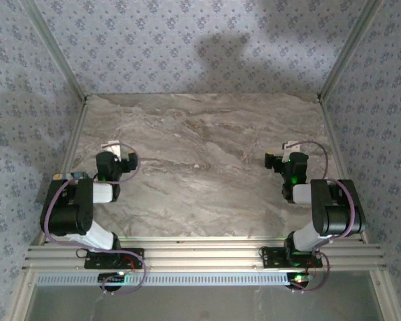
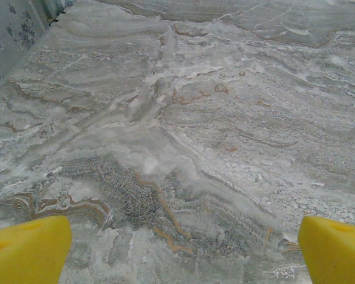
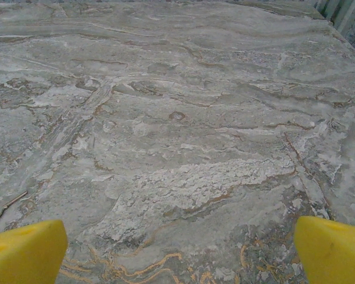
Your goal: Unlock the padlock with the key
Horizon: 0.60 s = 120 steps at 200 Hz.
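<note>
Top external view: where the padlock and key lie cannot be told from these pictures. The left gripper [image 2: 180,251] sits toward 9 o'clock on the table [image 1: 200,134], its jaws spread wide with nothing between them. Its yellow fingertips [image 2: 26,248] frame bare stone in the left wrist view. The right gripper [image 3: 177,251] sits toward 3 o'clock, likewise wide apart and holding nothing, with its yellow pads [image 3: 334,248] at the lower corners of the right wrist view. Both arms are folded back near their bases, well apart from each other, and a green light [image 1: 294,179] glows on the right arm. The tabletop is a grey-beige marble pattern with white veins and thin rust-orange streaks running mostly from 10 toward 4 o'clock. An aluminium rail [image 1: 200,251] spans the 6 o'clock edge and carries both bases. Slim metal posts [image 1: 53,47] rise at the far corners. Wallpaper [image 1: 154,40] in pale blue-grey with a small repeating floral motif closes the space at 9, 12 and 3 o'clock, and a soft shadow [image 1: 234,47] falls across it at 12. Any lettering on the arms is too small to read.
</note>
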Tool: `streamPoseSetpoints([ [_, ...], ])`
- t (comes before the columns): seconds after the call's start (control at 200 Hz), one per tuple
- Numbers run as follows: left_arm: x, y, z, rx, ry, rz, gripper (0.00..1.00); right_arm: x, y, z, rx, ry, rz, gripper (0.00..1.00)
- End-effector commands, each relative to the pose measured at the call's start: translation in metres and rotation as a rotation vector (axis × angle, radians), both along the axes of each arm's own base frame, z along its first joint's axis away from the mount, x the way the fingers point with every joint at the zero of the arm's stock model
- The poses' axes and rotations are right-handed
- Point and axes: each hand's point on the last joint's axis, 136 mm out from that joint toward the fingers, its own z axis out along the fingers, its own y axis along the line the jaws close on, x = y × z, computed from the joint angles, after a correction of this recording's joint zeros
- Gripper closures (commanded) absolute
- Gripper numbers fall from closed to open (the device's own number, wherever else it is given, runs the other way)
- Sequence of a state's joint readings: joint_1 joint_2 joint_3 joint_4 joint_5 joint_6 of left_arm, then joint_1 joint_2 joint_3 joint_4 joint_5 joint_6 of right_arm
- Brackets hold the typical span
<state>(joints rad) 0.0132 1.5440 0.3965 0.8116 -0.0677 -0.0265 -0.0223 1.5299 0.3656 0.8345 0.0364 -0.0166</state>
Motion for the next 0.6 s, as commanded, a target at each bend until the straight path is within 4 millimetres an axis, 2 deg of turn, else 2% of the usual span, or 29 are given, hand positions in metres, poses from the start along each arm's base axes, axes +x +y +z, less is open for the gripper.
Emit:
streamPoseSetpoints([
  [0.0,0.006,-0.003,0.011,0.002,-0.032,-0.012,0.02,0.006,-0.002,0.007,-0.004,-0.012,0.004,0.0],
  [0.2,0.005,-0.002,0.012,0.001,-0.038,-0.01,0.02,0.005,-0.002,0.007,-0.001,-0.013,0.007,0.0],
  [0.325,0.003,0.002,0.024,0.001,-0.04,0.016,0.02,0.008,0.001,0.013,0.0,-0.004,0.027,0.0],
  [0.44,-0.005,0.019,0.04,-0.01,0.027,0.136,0.02,0.011,0.009,0.025,0.01,0.02,0.077,0.0],
  [0.595,-0.032,0.047,0.058,-0.012,0.165,0.336,0.02,0.013,0.007,0.039,0.035,0.104,0.044,0.0],
])
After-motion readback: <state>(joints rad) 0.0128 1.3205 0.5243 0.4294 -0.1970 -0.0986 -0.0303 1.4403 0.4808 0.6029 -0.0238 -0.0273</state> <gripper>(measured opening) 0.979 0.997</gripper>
